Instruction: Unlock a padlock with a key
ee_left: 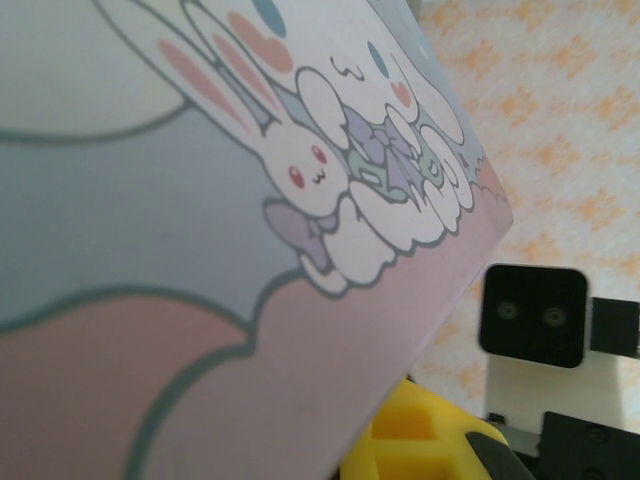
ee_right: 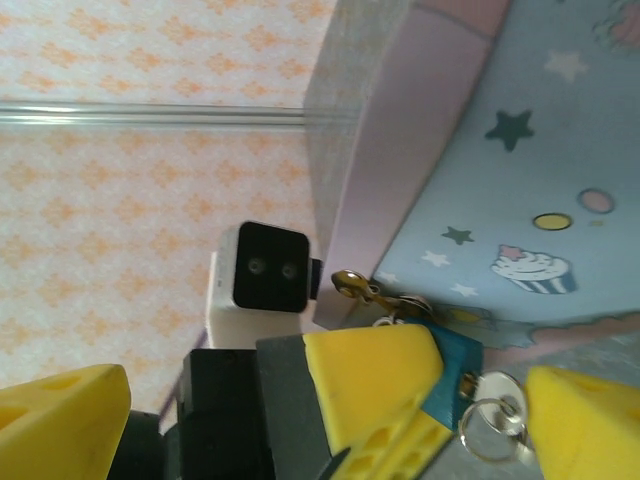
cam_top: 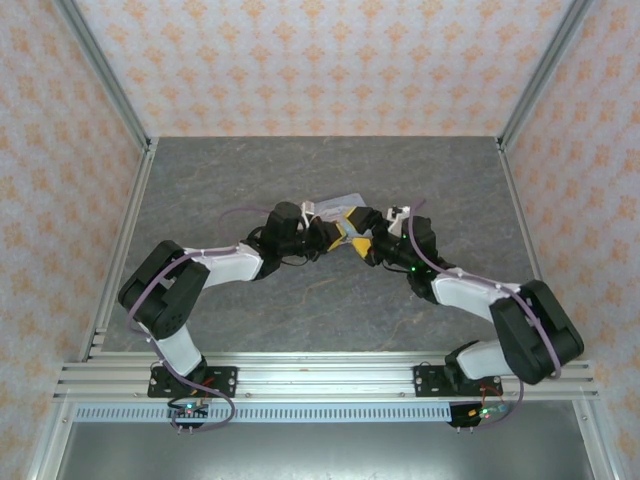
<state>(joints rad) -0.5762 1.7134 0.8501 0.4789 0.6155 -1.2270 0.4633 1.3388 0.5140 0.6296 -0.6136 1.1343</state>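
Two robot arms meet over the middle of a grey stone-look worktop [cam_top: 250, 180], seen from above inside a booth with orange-patterned walls. At centre left of that view the left hand [cam_top: 328, 232] reaches in from the left. It ends just under a pastel tin [cam_top: 335, 203], which sits at the very centre of the frame.

In the left wrist view the tin covers the left and centre of the picture. Its lid is printed with a white rabbit and a long-eared puppy on pink and lilac. The tin is closed, so its inside is hidden. A yellow finger [ee_left: 420, 440] of the other arm pokes in at lower right, below that arm's black-faced camera block [ee_left: 533, 315].

In the right wrist view the tin's star-and-cupcake face fills the upper right, and a small brass hasp [ee_right: 352, 284] juts from its edge at centre. Just below, at lower centre, one yellow finger of the left hand lies across the left part of the padlock [ee_right: 458, 368], a tiny teal block. The left hand's fingers are pressed together at the lock, but whether they pinch its body cannot be told. A silver split ring [ee_right: 490, 425] hangs just right of the lock's lower corner, and the key itself is not clear.

The right hand [cam_top: 358, 236] is spread wide. Its yellow fingers [ee_right: 60, 420] stand at the lower left and lower right corners, with the padlock between them, nearer the right one and touched by neither.
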